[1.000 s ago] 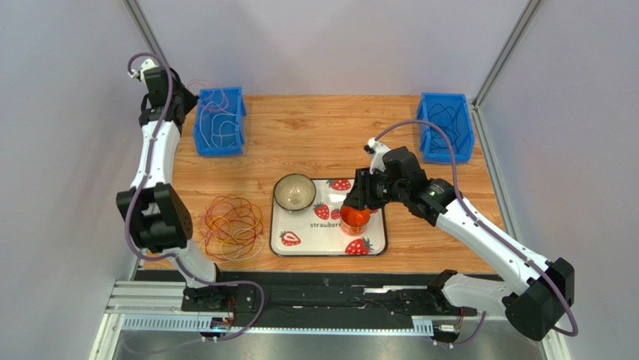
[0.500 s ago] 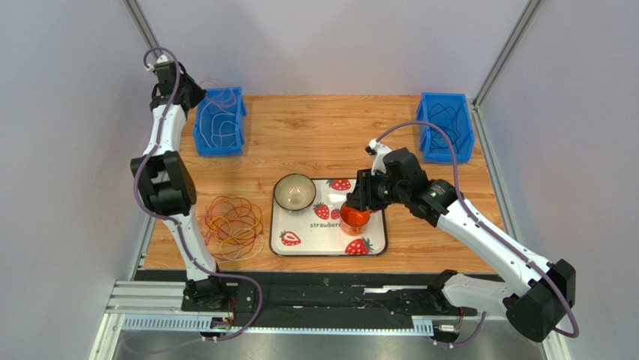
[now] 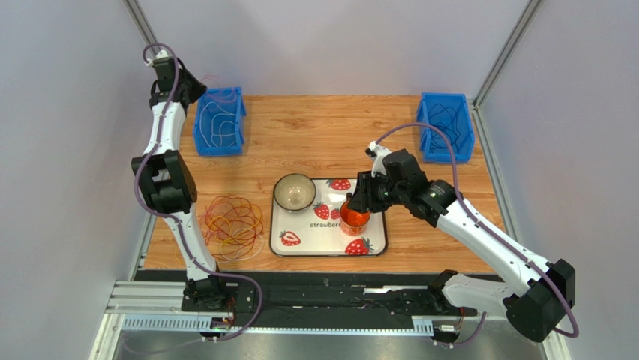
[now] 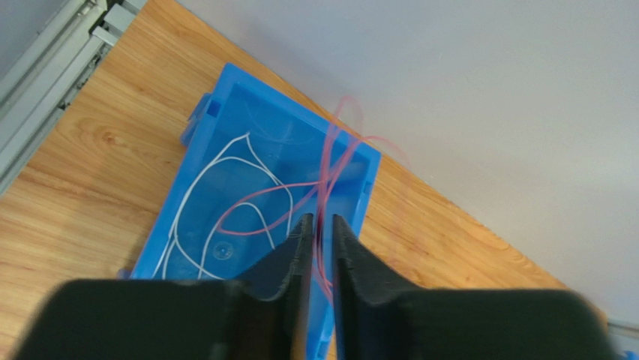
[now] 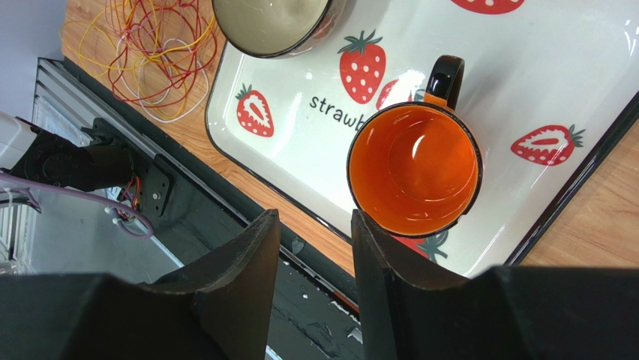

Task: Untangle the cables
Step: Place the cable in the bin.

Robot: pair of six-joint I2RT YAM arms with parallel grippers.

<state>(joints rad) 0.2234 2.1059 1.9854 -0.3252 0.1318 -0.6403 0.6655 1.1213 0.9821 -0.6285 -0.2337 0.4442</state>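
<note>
Over at the far-left corner of the table, a pink cable (image 4: 324, 161) runs straight out from between the jaws of the left gripper (image 4: 321, 219). It crosses only the far end of the left blue bin (image 4: 277, 135). One curve of it lies on the bin floor beside a white cable (image 4: 247, 137), and its far loops spill over the far rim. From where I stand the jaws are parted only a crack, yet the gap looks wider than the strand, so I'd say the pink cable is let go, or all but. The rest of the cables (image 3: 231, 225) sit in a loose, roundish heap of yellow, orange and red loops on the near-left of the table, with no clear long axis. That heap is close by the left arm's base and well back toward the arms from where the left gripper hangs. The right gripper (image 5: 313, 216) is comfortably open with nothing in it, poised above the strawberry tray (image 5: 292, 150) with the orange mug (image 5: 414, 169) just beside one finger. The bowl (image 5: 270, 19) and a stretch of tray lie between it and the heap. More dark cables (image 3: 448, 120) lie in the right blue bin (image 3: 424, 127). The heap is on the left arm's side, so I'd expect that arm to swing back down to it.
</note>
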